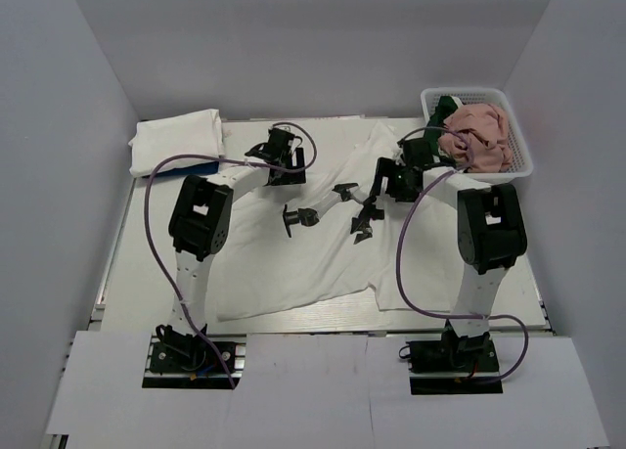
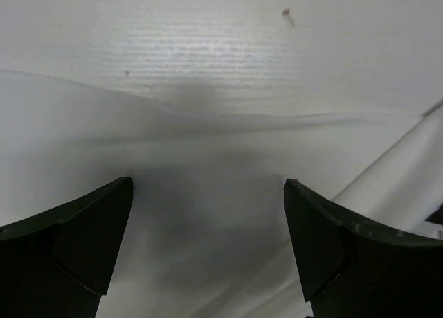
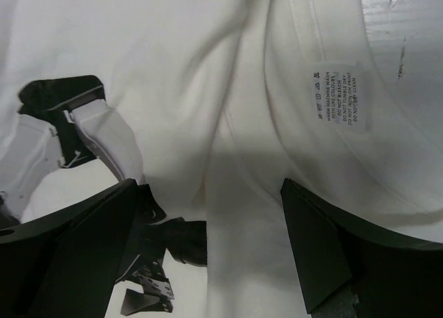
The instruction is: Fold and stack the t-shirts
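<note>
A white t-shirt (image 1: 293,263) with a dark robot-arm print (image 1: 333,204) lies spread flat across the middle of the table. My left gripper (image 1: 282,146) hovers over its far edge, open, with cloth below and bare table beyond (image 2: 208,186). My right gripper (image 1: 389,180) is open above the shirt's collar area (image 3: 208,183), beside the care label (image 3: 340,95); part of the print (image 3: 83,138) shows at the left. Folded white t-shirts (image 1: 176,141) are stacked at the back left. A dusty pink t-shirt (image 1: 479,131) and a dark green one (image 1: 448,107) sit in the basket.
The white mesh basket (image 1: 520,156) stands at the back right corner, close to the right arm. A blue edge (image 1: 181,165) shows under the folded stack. White walls close in the table on three sides.
</note>
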Available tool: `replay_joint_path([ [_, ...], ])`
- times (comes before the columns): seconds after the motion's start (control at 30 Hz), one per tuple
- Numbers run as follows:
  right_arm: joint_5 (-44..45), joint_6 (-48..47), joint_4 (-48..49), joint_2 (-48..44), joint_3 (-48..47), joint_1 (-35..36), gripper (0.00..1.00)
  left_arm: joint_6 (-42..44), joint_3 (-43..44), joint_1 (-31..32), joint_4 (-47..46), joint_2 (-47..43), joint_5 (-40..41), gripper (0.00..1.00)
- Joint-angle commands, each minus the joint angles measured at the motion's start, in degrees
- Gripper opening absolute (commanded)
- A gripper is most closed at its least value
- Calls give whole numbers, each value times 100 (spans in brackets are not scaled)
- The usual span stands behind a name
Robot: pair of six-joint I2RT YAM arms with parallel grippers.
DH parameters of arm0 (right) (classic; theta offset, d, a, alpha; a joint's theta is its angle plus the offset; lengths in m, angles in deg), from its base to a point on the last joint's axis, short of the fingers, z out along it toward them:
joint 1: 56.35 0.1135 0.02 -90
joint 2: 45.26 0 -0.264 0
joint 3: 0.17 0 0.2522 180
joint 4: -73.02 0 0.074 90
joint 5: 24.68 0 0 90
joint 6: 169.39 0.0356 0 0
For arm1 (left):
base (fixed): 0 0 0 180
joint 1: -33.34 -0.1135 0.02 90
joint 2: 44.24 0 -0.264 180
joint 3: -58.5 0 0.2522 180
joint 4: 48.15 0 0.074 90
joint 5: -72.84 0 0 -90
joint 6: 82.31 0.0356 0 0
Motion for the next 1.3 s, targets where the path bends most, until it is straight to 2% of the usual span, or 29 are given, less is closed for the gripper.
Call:
replay_joint_path([
  [0.0,-511,281,350,97,301,-235,90,12,83,-32,-250,-107,-417,100],
  [0.13,-459,307,324,-104,846,-463,90,12,266,-84,-208,236,-40,100],
  [0.3,-134,789,61,-779,1778,-771,90,-584,776,-348,933,711,452,100],
  [0.33,-72,860,78,-877,2223,-807,90,-682,681,-453,1014,711,505,100],
  [0.5,271,1072,-167,-1808,3053,-834,90,-1174,-84,-761,1225,202,866,100],
  [0.6,-52,932,-230,-2091,3177,-798,90,-1228,-357,-823,1278,-166,866,100],
  [0.67,-439,738,-116,-2302,3133,-763,90,-1044,-567,-823,910,-369,621,100],
  [0.9,-345,238,-63,-2636,1958,-448,90,-279,-323,-691,356,-712,-424,100],
  [1.03,191,61,16,-2443,1192,-245,90,-155,-120,-691,416,-958,-426,100],
  [1.1,315,-70,8,-2014,911,-148,90,-94,-172,-691,417,-1151,-225,100],
  [1.27,306,-448,-309,-478,-1003,115,90,-417,-1243,-788,478,-2152,328,100],
])
